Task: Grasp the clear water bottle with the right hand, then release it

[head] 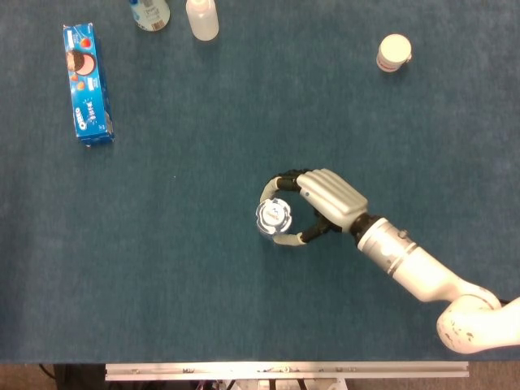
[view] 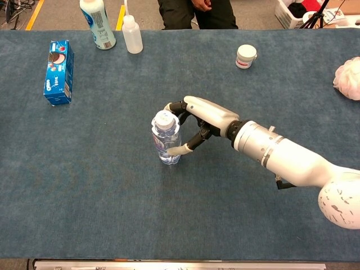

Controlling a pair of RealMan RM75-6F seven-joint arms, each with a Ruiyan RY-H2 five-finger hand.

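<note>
Your right hand point(view: 197, 119) is wrapped around the one clear plastic water bottle with a white cap point(view: 166, 138), fingers curled behind it and thumb against its front; it stands upright near the middle of the blue carpeted table point(view: 101, 185). Your left hand shows in neither view. At the far edge you have two white bottles point(view: 97, 22), one small white jar point(view: 246, 56) and one blue biscuit box point(view: 58, 72).

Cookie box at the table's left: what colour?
Blue cookie box, clearest in the chest view.
</note>
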